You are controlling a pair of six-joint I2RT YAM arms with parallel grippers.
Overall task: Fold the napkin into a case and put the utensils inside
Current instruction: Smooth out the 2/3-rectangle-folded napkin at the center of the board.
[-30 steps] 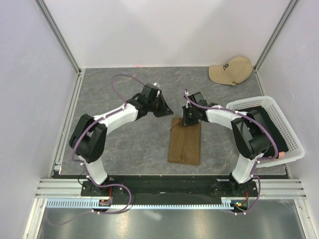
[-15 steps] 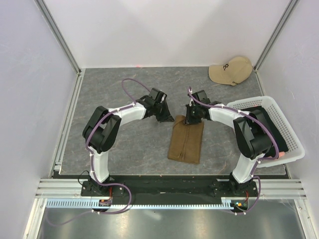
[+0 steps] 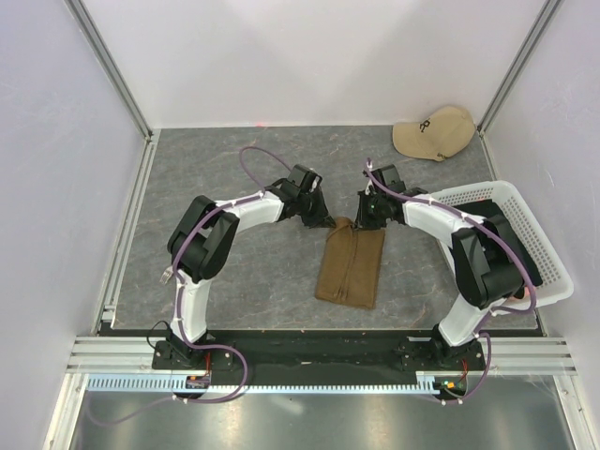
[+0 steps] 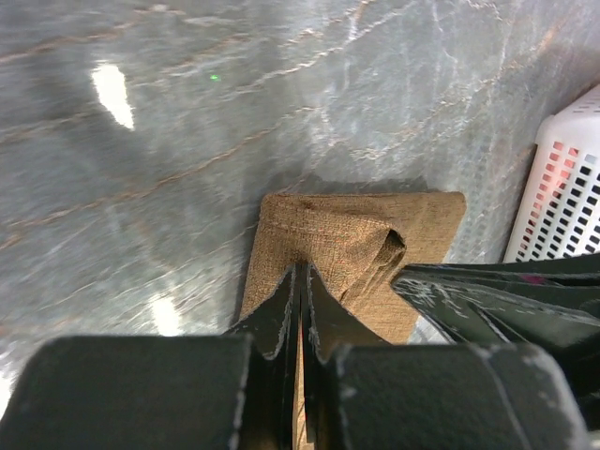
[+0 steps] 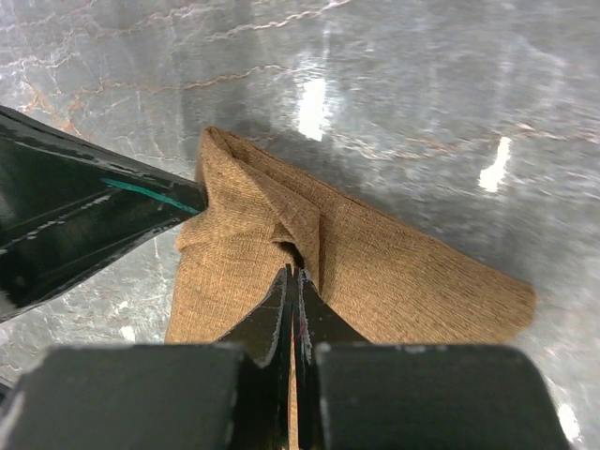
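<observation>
- The napkin (image 3: pixel 350 267) lies on the grey marbled surface (image 3: pixel 234 178) between the two arms, a little to the right of the middle.
- It is olive-brown cloth folded into a narrow rectangle. Its long side runs from the near edge toward the far wall, slightly tilted.
- The near part lies flat on the surface. The far short edge is bunched and raised where both claws meet it.
- Left claw (image 3: pixel 328 223): the fingers are pressed together with no gap showing. In the left wrist view the tips (image 4: pixel 300 274) sit on the far left corner of the napkin (image 4: pixel 347 244). In the right wrist view that corner rises to meet its dark finger.
- We read this as a pinch on the corner.
- Right claw (image 3: pixel 362 222): fully closed. In its own view the tips (image 5: pixel 292 274) meet on a puckered ridge of the napkin (image 5: pixel 375 272), and cloth is drawn up between them.
- The two claws sit close together along the same far edge, the left at the corner and the right further in.
- A white mesh basket (image 3: pixel 469 194) stands at the right edge of the surface, with black fabric (image 3: pixel 511 239) in it.
- A beige cap (image 3: pixel 436 131) lies in the far right corner, well apart from the napkin.
</observation>
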